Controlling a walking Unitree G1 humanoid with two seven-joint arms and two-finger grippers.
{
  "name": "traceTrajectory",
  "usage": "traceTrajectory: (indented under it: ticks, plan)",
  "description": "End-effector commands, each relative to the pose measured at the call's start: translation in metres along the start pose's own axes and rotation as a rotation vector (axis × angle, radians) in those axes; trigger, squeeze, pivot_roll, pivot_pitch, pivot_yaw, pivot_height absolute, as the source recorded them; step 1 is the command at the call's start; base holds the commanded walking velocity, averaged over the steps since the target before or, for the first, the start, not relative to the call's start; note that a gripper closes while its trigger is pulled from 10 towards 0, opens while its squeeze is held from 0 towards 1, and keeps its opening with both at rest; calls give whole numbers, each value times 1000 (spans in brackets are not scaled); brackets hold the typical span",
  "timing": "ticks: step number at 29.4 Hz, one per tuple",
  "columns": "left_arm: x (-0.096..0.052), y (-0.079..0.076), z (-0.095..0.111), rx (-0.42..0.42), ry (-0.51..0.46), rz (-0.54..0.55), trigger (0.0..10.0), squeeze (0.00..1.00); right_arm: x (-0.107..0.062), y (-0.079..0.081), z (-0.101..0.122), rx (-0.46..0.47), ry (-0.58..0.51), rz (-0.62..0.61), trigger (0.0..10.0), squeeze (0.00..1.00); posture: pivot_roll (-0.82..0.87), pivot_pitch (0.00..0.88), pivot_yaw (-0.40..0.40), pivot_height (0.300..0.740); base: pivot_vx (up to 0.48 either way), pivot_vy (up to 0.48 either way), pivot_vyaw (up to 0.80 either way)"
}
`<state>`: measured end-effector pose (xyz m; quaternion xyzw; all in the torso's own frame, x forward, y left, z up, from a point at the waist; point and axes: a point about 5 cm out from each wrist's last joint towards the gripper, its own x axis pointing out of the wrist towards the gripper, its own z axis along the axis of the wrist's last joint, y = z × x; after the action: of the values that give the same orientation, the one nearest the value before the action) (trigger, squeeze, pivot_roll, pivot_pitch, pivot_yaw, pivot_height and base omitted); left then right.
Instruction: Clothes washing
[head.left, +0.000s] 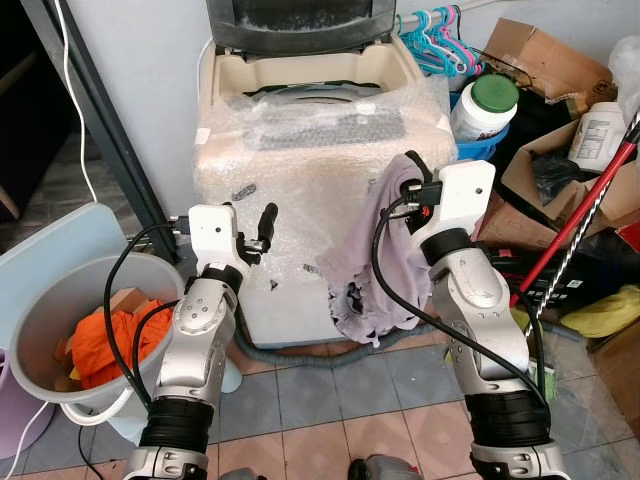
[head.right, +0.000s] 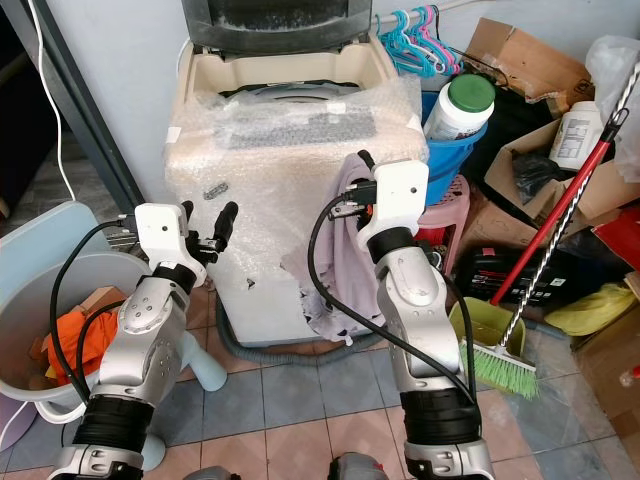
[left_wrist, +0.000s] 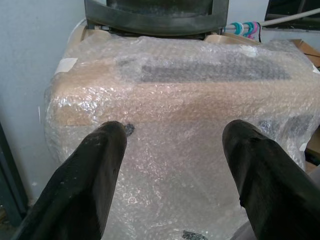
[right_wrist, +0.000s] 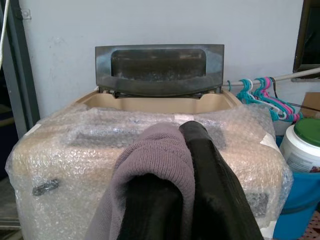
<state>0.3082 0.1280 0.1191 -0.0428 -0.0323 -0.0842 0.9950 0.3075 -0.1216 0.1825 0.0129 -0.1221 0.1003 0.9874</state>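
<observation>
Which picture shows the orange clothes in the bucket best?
The left eye view: the orange clothes lie in plain sight inside the grey bucket, beside the left arm. In the right eye view they sit at the picture's edge, partly behind that arm. Both wrist views face the washing machine instead.

Teal and pink hangers (head.left: 440, 38) hang on a rail at the far right. Just below them a white jar with a green lid (head.left: 485, 106) stands in a blue tub (head.right: 450, 150). Further right lie open cardboard boxes (head.left: 545, 60) and a white bottle (head.left: 598, 132). A broom with a black-and-white striped handle leans across the right side, its green bristles on the tiled floor (head.left: 320, 400). A yellow cloth (head.left: 610, 312) lies at the right edge.
</observation>
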Motion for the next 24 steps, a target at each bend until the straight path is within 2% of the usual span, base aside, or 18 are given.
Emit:
traceTrajectory:
  ticks: [1,3,7,11,15,20,24]
  plan:
    - [-2,3,3,12,-8,-2,10000,0,-2,-4,-2,-10,12,-22,10000,0,-90,30,45,740,0,0,0]
    - [-2,3,3,12,-7,-4,10000,0,-1,-2,-3,42,13,-23,10000,0,-88,31,45,740,0,0,0]
    - [-3,2,3,10,-13,-11,10000,0,2,4,1,47,-10,-10,10000,0,-88,28,45,740,0,0,0]
    - [-3,-2,7,7,-30,-27,10000,0,4,4,7,7,-38,-2,10000,0,-86,26,44,740,267,0,0]
    - [-5,0,3,12,-20,-19,10000,0,7,5,15,-52,-79,59,10000,0,-87,20,46,740,270,0,0]
    - [-15,5,-9,19,22,-2,10000,0,16,-2,29,-112,-120,109,10000,0,-88,26,46,740,272,0,0]
    - [-33,13,-28,41,92,55,10000,0,24,-10,39,-146,-147,125,10000,0,-84,38,41,740,275,0,0]
